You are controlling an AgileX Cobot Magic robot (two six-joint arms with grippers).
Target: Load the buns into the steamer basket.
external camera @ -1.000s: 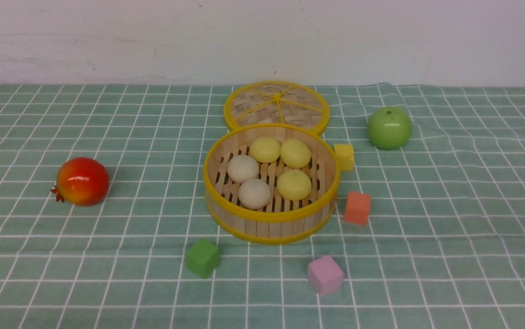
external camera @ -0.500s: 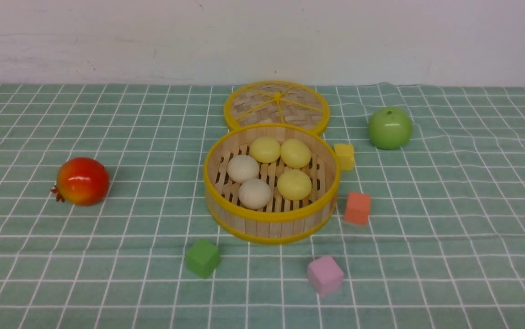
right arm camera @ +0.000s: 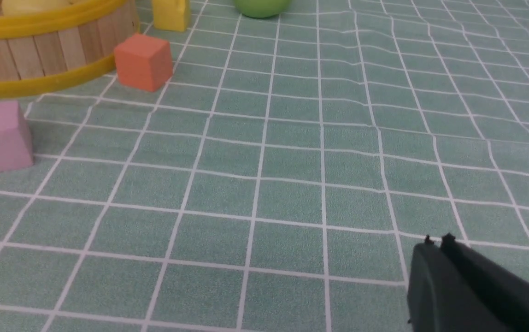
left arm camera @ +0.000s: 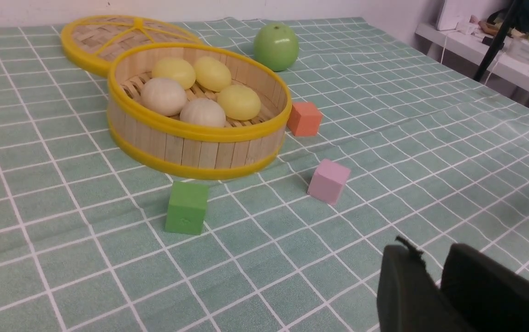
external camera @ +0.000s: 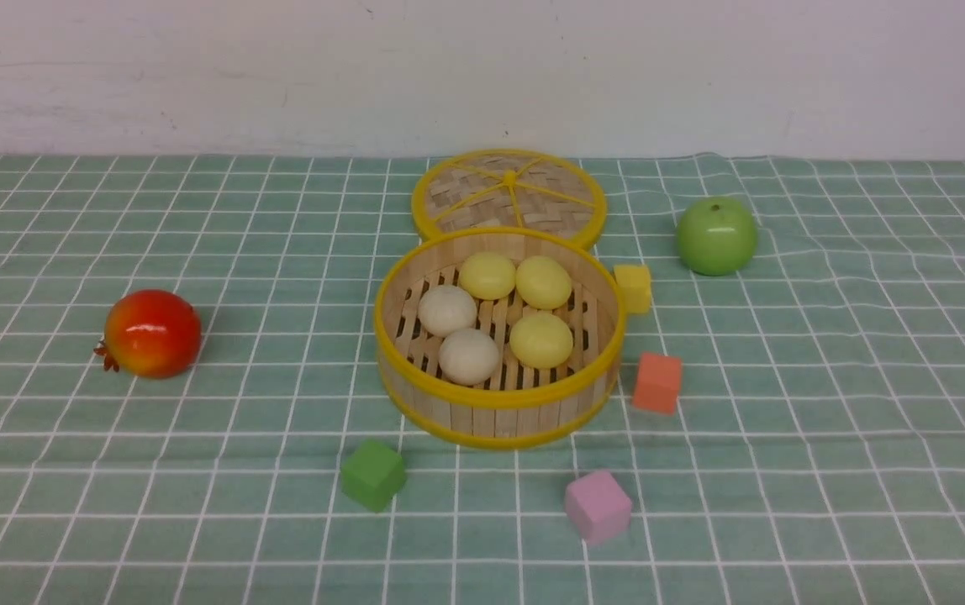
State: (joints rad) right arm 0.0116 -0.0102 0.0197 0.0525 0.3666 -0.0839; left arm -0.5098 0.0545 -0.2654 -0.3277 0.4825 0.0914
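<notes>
Closest to my cameras, both grippers hung low over bare cloth: the left gripper point(left arm camera: 435, 276) showed two dark fingers slightly apart and the right gripper point(right arm camera: 437, 251) two pressed together, each with nothing between them. Under them I saw a pale green tablecloth point(external camera: 827, 420) gridded in white, slightly rippled on the right side. Next out lay a green cube point(external camera: 373, 475) and a pink cube point(external camera: 598, 506), then an orange cube point(external camera: 657, 382) just beside the steamer basket point(external camera: 495, 420). All five buns point(external camera: 540, 339) sat inside it on the slats, two off-white towards the left, three pale yellow. A yellow cube point(external camera: 633, 287) touched its far right rim; a pomegranate point(external camera: 151, 333) sat well to the left. Beyond were the woven lid point(external camera: 508, 193), an apple point(external camera: 715, 235) and a white wall point(external camera: 482, 76).
</notes>
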